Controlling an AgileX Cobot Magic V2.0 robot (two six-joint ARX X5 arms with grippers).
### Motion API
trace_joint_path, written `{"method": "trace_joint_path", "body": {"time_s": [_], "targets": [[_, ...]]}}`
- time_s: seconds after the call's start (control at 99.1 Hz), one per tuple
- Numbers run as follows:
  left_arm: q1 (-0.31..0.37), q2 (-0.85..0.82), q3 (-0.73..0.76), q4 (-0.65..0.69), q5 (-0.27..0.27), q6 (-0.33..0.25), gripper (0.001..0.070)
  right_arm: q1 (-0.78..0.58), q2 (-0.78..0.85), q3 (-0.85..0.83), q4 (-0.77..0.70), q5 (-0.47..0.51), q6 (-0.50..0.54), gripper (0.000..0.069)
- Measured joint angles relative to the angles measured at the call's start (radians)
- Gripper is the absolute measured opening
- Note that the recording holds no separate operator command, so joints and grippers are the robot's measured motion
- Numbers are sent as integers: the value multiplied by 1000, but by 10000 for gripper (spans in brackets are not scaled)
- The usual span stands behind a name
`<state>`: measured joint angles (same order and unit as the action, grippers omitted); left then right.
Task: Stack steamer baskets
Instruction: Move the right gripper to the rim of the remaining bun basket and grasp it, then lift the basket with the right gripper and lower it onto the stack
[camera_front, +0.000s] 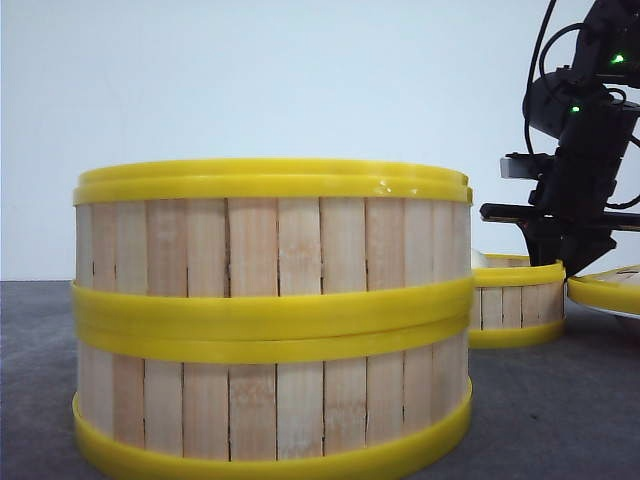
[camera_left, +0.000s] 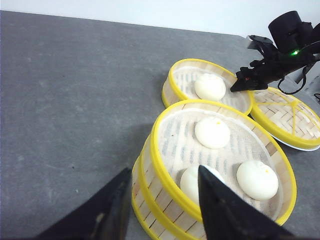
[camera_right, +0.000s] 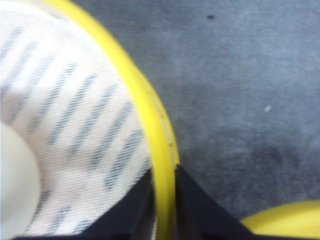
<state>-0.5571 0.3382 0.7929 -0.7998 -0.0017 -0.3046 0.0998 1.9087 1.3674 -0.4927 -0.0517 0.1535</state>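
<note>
You have two steamer baskets stacked (camera_front: 270, 320) on the grey desk (camera_left: 70, 100); the upper one (camera_left: 220, 155) holds three white buns (camera_left: 212, 132). Your left gripper (camera_left: 160, 200) is clear of that upper rim, jaws parted, not clamping. Behind the stack to the right, the third steamer basket (camera_left: 200, 82) sits alone with one bun. Your right gripper (camera_right: 164, 195) has its jaws closed on that basket's yellow rim (camera_right: 150, 125). The flat lid (camera_left: 287, 117) lies just right of it.
</note>
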Motion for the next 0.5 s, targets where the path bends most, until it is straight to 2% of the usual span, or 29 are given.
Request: {"method": "trace_joint_path", "body": {"time_s": [0.252,0.414,0.505], "targets": [[0,0,0,0,0,0,241,1,4,23,1,-3,16,28],[0,0,0,-1,0,0,241,-1,4,90,-49,-2,19,28],[0,0,0,-1,0,0,241,-10,-4,148,-90,-40,20,28]]}}
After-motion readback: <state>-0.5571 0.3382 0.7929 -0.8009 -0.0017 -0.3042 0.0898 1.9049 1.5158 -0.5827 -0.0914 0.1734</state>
